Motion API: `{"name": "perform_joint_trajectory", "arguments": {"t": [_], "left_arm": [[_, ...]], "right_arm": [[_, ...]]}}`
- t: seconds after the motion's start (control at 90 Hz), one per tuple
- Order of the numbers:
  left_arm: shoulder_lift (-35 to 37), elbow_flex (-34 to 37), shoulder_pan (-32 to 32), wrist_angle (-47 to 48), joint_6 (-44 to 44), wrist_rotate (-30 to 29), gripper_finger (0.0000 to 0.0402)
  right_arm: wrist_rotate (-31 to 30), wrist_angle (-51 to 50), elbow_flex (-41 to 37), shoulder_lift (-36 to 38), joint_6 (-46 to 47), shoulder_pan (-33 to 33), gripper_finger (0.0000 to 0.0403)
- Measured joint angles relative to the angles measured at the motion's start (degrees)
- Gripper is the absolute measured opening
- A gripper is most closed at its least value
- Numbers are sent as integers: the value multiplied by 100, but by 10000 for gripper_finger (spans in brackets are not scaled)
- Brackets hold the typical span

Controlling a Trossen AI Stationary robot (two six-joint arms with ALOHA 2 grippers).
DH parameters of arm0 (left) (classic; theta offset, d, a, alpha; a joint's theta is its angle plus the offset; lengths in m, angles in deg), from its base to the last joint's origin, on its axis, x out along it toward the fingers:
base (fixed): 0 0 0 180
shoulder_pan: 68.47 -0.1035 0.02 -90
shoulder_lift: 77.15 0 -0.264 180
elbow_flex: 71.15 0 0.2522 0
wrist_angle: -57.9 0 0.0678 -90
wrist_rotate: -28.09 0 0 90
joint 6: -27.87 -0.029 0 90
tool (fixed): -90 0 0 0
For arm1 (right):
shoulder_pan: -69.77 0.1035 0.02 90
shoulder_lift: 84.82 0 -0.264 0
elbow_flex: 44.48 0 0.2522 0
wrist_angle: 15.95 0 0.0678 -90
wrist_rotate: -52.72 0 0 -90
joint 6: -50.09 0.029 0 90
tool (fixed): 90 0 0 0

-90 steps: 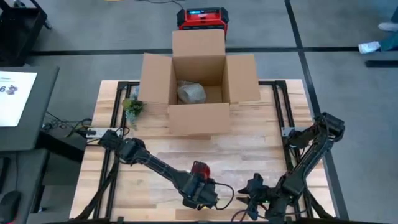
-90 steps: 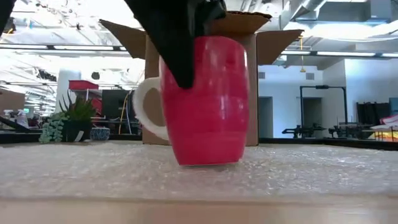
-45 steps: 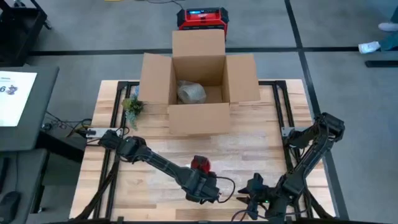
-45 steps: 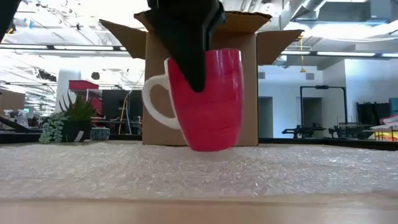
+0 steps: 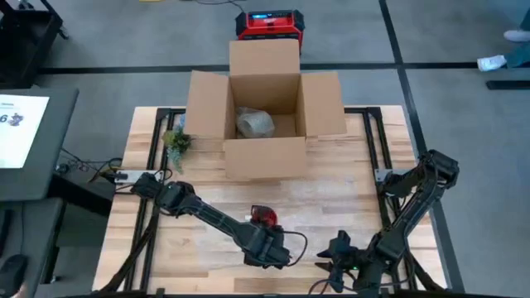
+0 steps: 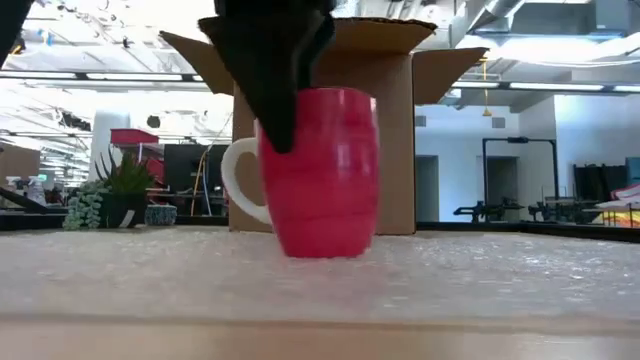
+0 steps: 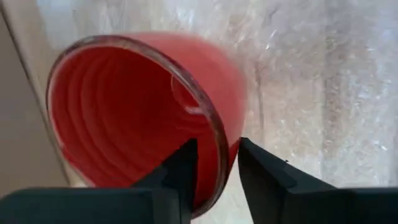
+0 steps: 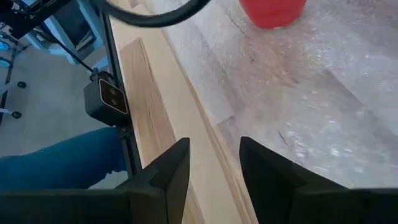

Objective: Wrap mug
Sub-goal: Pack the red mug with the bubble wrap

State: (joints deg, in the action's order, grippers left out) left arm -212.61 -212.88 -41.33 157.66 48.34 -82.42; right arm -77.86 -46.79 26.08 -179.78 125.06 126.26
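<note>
A red mug [image 6: 320,175] with a white handle [image 6: 240,180] stands upright, its base on a clear bubble wrap sheet [image 6: 450,285] spread over the near middle of the wooden table [image 5: 348,190]. My left gripper [image 7: 214,168] comes down from above and is shut on the mug [image 5: 264,217]. My right gripper [image 8: 214,168] waits open near the table's front edge [image 5: 335,258], right of the mug [image 8: 273,11], with nothing between its fingers. My left gripper pinches the mug's wall at the rim [image 7: 219,146], one finger [image 7: 183,171] inside the mug and the other [image 7: 261,177] outside. The fingers come from above, pointing down, on the side next to the handle. The mug stands upright with its base on the bubble wrap.
An open cardboard box [image 5: 265,157] stands at the table's far middle with a wrapped bundle [image 5: 253,122] inside. A small plant [image 5: 176,142] sits left of the box. Something blue [image 8: 56,165] shows beyond the table's near edge. Bare wood lies right of the box.
My left gripper has carried the mug away from the near edge toward the box. The mug was tilted and clear of the wrap half a second ago; now it stands upright with its base on the bubble wrap. The hold on the rim has stayed.
</note>
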Motion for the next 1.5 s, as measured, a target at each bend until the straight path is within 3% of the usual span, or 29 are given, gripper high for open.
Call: {"name": "perform_joint_trajectory", "arguments": {"t": [0.2, 0.478, 0.789, 0.989, 1.122, 1.344, 1.5], "left_arm": [[0, 0, 42, -165, -281, -2, 80], [-2, 2, 59, -26, -341, 48, 7], [-3, -38, 57, 372, -249, 33, 12], [-2, -135, 55, 100, -263, 142, 15], [-2, -138, 42, 125, -271, 444, 35], [-2, -140, 37, 416, -171, 444, 80], [-2, -140, 40, 405, -213, 521, 86]], "right_arm": [[-1, -2, 0, 0, -40, 0, 132], [0, -2, 0, 0, -41, 0, 132], [0, -2, 0, 0, -43, 0, 132], [-7, -2, 0, 0, -45, -13, 132], [-7, -2, 0, 0, -43, -37, 132], [-7, -1, 0, 0, -43, -36, 132], [-7, 0, 0, 0, -43, -33, 132]]}}
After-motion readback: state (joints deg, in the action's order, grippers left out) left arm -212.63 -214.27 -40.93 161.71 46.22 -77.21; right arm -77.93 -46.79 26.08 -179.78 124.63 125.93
